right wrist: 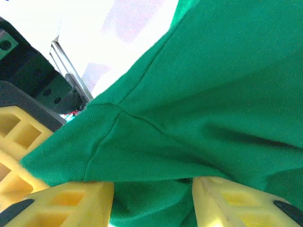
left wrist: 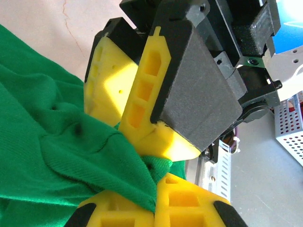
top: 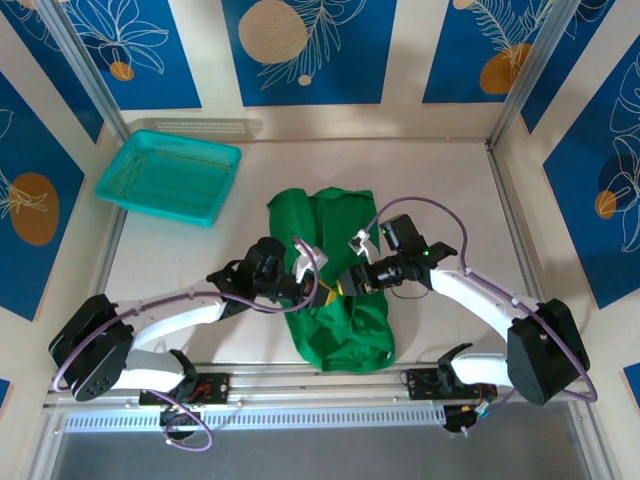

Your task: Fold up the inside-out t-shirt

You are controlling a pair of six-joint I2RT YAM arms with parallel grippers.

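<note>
Left pincer (left wrist: pixel 154 210) clamps the crumpled bright green cloth t-shirt (top: pixel 330 275) mid-counter; right pincer (right wrist: pixel 151 198), jaws parted, straddles a fold. Open pale counter (top: pixel 450 190) on both sides; hem hidden.

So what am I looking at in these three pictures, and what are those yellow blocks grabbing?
These are two robot arms bolted at the near edge of a table. The wide picture comes from a camera fixed above and behind them. The other two come from small cameras on each wrist, so you see the yellow fingers up close.

On the table lie a green t-shirt, bunched up, and a teal basket at the far left, apart from it.

The left end effector is shut on a fold of the shirt. In its picture the other arm's yellow fingers sit right against the same bunch of cloth. The right end effector has its fingers apart, with shirt cloth lying between and over them; whether it grips the cloth is hard to say.
</note>
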